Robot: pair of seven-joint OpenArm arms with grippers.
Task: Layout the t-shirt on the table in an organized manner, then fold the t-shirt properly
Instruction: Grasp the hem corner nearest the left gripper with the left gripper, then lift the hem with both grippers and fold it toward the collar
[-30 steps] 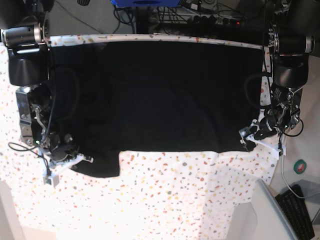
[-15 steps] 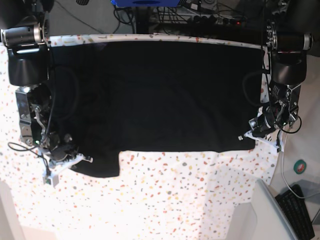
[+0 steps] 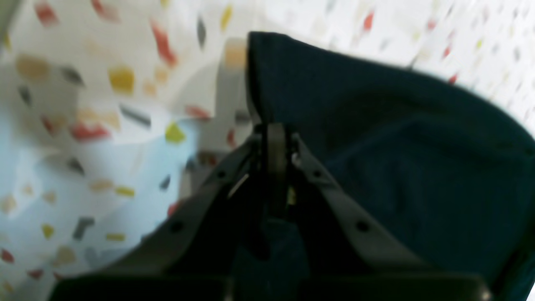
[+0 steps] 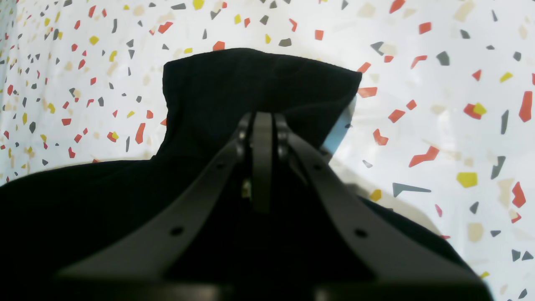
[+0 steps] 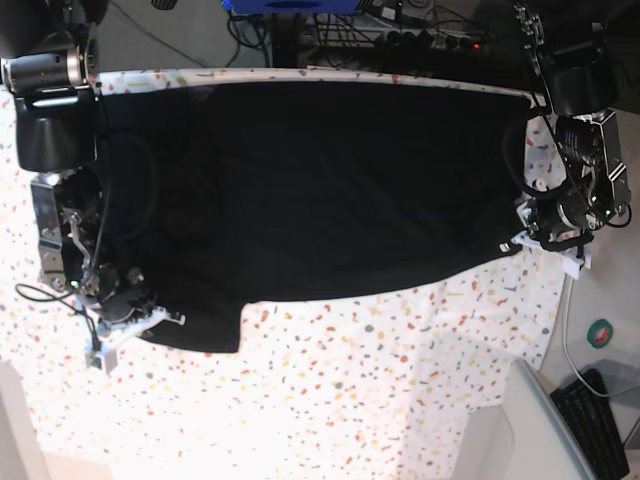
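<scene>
The black t-shirt (image 5: 330, 190) lies spread wide across the far half of the speckled table (image 5: 350, 400). At the right edge of the base view, my left gripper (image 5: 517, 243) is shut on the shirt's near right corner, and the hem slants up toward it. The left wrist view shows the left gripper (image 3: 273, 129) shut on dark fabric (image 3: 397, 146) raised above the cloth (image 3: 83, 83). My right gripper (image 5: 165, 318) is shut on the near left corner. Up close, the right gripper (image 4: 263, 119) pinches a fold of the shirt (image 4: 250, 79) over the table (image 4: 439, 83).
A pale grey side surface (image 5: 530, 430) and a black keyboard (image 5: 600, 420) sit beyond the table's near right corner, with a small green round thing (image 5: 601, 333) beside them. Cables and equipment (image 5: 400, 30) crowd the far edge.
My left gripper shut on the shirt's near right corner and drew it rightward and toward the far edge, so the hem there now slants. The right arm has not moved.
</scene>
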